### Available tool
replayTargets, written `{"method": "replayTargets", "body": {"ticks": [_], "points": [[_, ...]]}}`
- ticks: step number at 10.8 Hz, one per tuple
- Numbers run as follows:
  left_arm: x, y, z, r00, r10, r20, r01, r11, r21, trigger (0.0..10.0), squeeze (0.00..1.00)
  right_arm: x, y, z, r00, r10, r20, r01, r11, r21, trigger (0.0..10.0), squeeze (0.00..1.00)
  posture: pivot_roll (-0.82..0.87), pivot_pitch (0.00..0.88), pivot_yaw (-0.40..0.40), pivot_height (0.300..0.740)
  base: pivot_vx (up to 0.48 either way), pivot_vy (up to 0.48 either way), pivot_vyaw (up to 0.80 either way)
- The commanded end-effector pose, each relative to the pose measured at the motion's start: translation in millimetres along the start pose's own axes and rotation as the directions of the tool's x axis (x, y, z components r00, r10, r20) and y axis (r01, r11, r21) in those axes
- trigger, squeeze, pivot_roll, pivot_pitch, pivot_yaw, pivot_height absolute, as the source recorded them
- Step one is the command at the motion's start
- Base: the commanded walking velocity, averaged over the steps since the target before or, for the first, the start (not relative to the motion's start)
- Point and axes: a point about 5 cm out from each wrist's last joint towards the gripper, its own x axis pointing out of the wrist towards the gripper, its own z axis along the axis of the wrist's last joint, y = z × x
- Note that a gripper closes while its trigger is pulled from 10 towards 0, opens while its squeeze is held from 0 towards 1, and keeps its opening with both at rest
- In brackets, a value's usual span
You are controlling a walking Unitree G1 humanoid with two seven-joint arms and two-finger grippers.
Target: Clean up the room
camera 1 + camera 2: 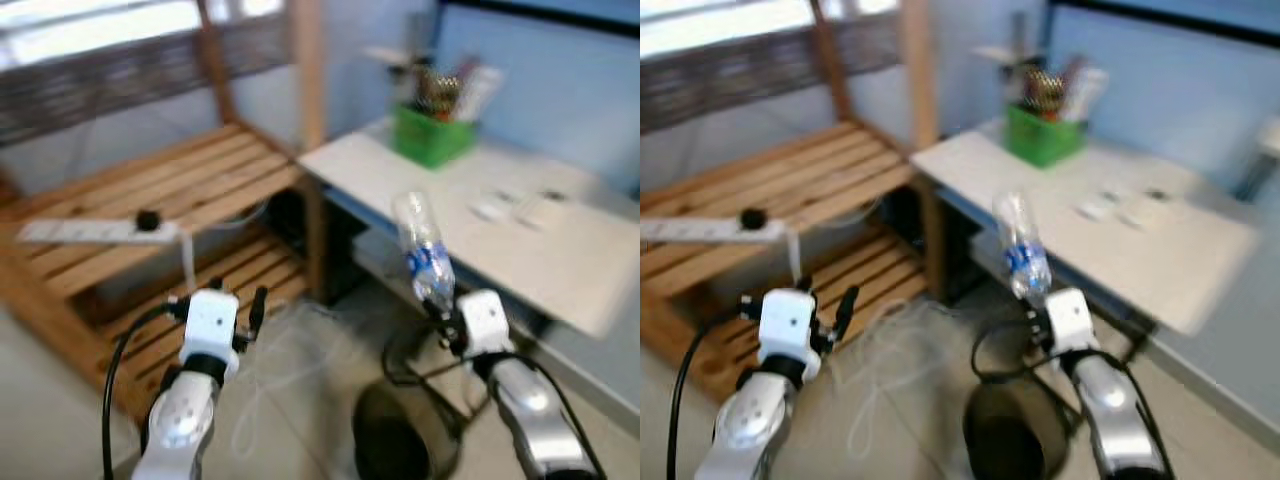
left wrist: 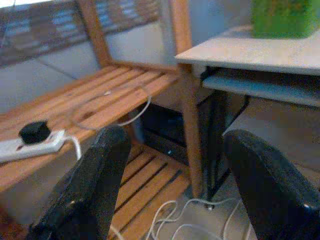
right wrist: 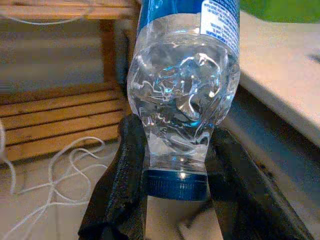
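A clear, crinkled plastic bottle with a blue label (image 1: 422, 252) stands cap-down in the right gripper (image 3: 175, 170), whose two black fingers (image 3: 116, 185) clench its neck just above the dark blue cap (image 3: 175, 184). Directly below that gripper sits a round black bin (image 1: 392, 440) on the pale floor, its inside dark. Beyond the gripper, a white tabletop (image 1: 470, 215) carries a green box (image 1: 432, 133) stuffed with blurred items. The left gripper (image 2: 175, 175) hangs released, its fingers spread wide with nothing between them. Ahead of it stands a slatted wooden shelf (image 1: 150, 190) bearing a white power strip (image 2: 27, 146) with a black plug; loose white cord (image 2: 172, 220) curls on the floor below.
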Motion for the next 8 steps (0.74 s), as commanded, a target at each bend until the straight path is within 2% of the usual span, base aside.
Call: {"method": "replayTargets", "body": {"ticks": [1,3,6,8], "points": [[0.2,2.1,-0.4,1.000,0.012,-0.001,-0.012,1.000,0.006,10.0,0.00,3.4,1.7,7.7,0.999,0.016,0.036,-0.015,1.000,-0.022,10.0,0.00,-0.09,0.000,0.065,0.740,0.000,0.000,0.00],[3.1,0.8,2.0,1.000,0.008,0.011,-0.008,1.000,-0.003,10.0,0.00,4.0,-0.9,6.4,0.999,0.019,0.032,-0.018,0.999,-0.029,10.0,0.00,-0.10,0.000,0.064,0.740,0.292,-0.377,0.00],[5.7,1.3,0.1,1.000,0.031,-0.003,-0.031,0.999,0.015,10.0,0.00,4.4,0.8,4.6,0.999,0.025,0.026,-0.024,0.999,-0.035,10.0,0.00,-0.10,0.000,0.066,0.740,0.000,0.000,0.00],[6.2,0.1,-1.2,1.000,0.023,-0.011,-0.023,1.000,0.002,10.0,0.00,3.2,-1.9,-7.4,0.999,0.025,-0.041,-0.028,0.997,-0.072,10.0,0.00,-0.09,0.000,0.067,0.740,0.000,0.000,0.00]]}}
